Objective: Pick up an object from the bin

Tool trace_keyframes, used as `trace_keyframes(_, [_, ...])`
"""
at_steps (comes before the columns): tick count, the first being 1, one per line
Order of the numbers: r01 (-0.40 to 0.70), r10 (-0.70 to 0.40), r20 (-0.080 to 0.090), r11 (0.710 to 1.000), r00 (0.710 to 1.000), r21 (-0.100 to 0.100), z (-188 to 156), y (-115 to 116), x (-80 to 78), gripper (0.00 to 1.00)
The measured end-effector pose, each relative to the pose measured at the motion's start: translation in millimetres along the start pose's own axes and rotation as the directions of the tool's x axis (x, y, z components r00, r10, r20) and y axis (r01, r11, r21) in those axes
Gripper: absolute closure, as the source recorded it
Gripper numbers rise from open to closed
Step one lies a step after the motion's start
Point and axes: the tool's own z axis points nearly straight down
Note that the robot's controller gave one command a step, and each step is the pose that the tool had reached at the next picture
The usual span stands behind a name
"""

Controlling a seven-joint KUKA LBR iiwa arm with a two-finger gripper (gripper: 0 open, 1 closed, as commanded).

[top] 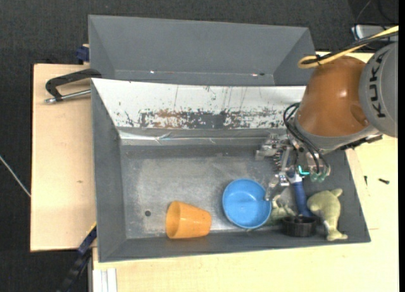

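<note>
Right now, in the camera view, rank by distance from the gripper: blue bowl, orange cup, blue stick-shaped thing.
From the gripper, at the bin's right end:
1. Blue stick-shaped thing, just below the gripper, near the front right corner.
2. Blue bowl, to the gripper's left in the view, by the front wall.
3. Orange cup, lying on its side further left along the front wall.

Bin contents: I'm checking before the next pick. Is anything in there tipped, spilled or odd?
The orange cup lies tipped on its side by the lower wall. The blue bowl beside it sits upright. A pale green toy and a black ring crowd the lower right corner. Nothing looks spilled.
</note>
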Motion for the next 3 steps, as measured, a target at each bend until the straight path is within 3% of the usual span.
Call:
trace_keyframes(1, [0.012,-0.012,0.014,1.000,1.000,0.002,59,44,20.0,0.00])
trace_keyframes(2, [0.011,-0.011,0.035,1.000,0.999,0.002,53,43,13.4,1.00])
trace_keyframes(3, [0.095,-0.095,0.022,0.995,0.995,0.004,-93,38,8.1,1.00])
